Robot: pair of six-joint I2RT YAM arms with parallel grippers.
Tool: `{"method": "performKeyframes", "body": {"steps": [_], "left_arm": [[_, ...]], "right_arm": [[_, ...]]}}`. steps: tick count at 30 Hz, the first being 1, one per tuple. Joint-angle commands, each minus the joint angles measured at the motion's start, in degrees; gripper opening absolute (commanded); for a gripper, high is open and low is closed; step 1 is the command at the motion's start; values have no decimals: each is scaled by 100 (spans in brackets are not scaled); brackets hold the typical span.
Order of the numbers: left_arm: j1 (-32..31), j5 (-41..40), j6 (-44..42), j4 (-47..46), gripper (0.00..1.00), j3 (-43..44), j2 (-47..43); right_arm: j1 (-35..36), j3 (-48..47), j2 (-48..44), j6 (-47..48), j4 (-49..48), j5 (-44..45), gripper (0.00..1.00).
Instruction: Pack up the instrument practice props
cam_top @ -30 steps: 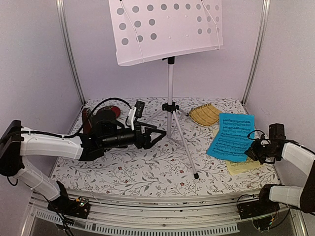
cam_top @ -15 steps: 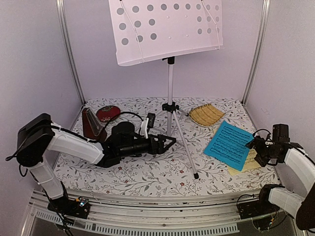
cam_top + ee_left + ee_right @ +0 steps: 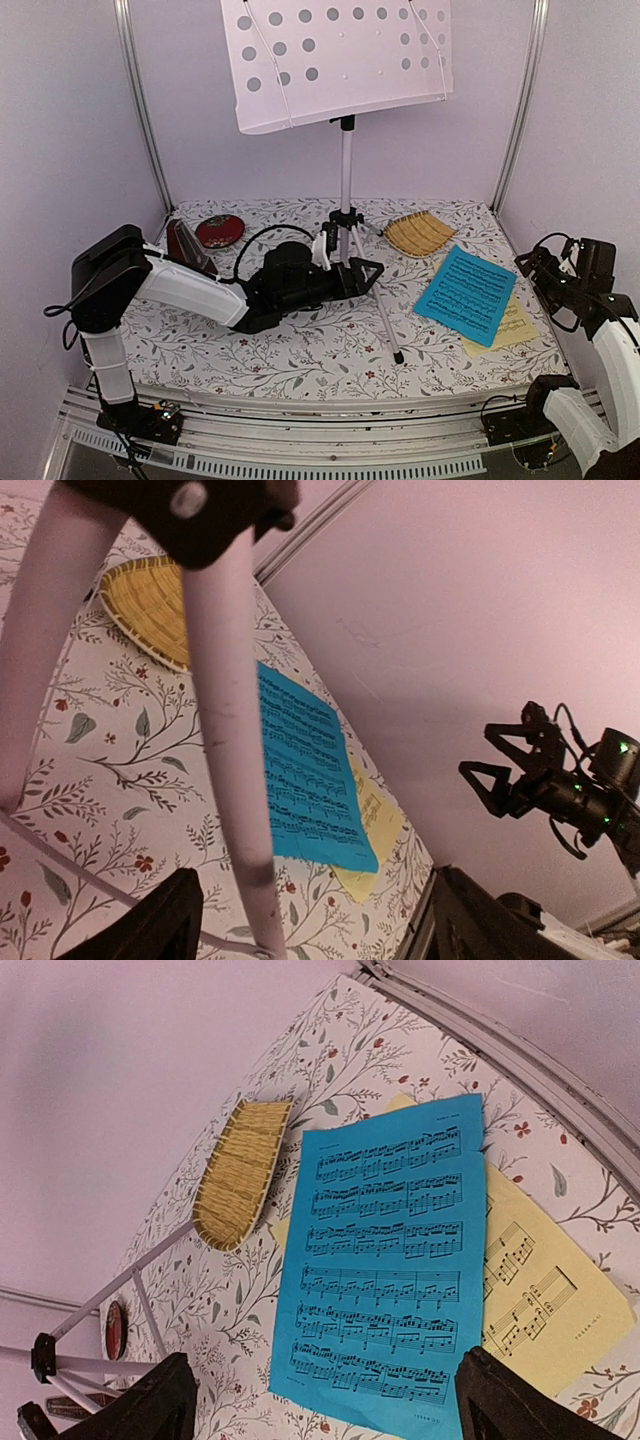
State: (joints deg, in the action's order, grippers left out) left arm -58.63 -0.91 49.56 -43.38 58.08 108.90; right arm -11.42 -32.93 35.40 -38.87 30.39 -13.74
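Note:
The silver music stand [image 3: 346,165] stands mid-table, its perforated desk [image 3: 340,60] high above. My left gripper [image 3: 368,275] is open low at the tripod; in the left wrist view the front leg [image 3: 225,730] runs between its fingers [image 3: 165,920], close to the left one and not clamped. The dark red-brown metronome [image 3: 185,245] stands at the left, behind that arm. The blue music sheet [image 3: 467,293] lies flat on the pale-yellow sheet [image 3: 510,328] at the right. My right gripper [image 3: 540,262] hangs open and empty above the sheets' right edge, looking down on the blue sheet [image 3: 385,1260].
A woven straw tray [image 3: 418,233] lies at the back right, beside the blue sheet's far corner. A red disc [image 3: 220,231] sits behind the metronome. The tripod's front foot [image 3: 397,356] reaches toward the table's near edge. Walls close in on three sides.
My right gripper opened, let go of the blue sheet and rose; the sheet settled flat on the yellow one. My left arm moved a little right and down to the tripod leg.

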Motion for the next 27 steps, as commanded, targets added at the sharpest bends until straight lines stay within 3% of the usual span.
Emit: {"method": "performKeyframes", "body": {"steps": [1,5,12,20,27], "left_arm": [[-73,-311,150,435,82,291,226],[-78,-248,154,365,75,502,587],[-83,-264,61,198,47,804,945],[-74,-219,-474,383,2,636,667],[162,1076,-2041,840,0,-229,-477]], "right_arm": [[-26,-101,75,267,-378,-678,90],[-20,-152,161,491,-563,-840,83],[427,-119,555,734,-890,-1228,80],[1250,-117,860,599,-1465,-1050,80],[1877,-89,1133,287,-2326,-954,80]]}}
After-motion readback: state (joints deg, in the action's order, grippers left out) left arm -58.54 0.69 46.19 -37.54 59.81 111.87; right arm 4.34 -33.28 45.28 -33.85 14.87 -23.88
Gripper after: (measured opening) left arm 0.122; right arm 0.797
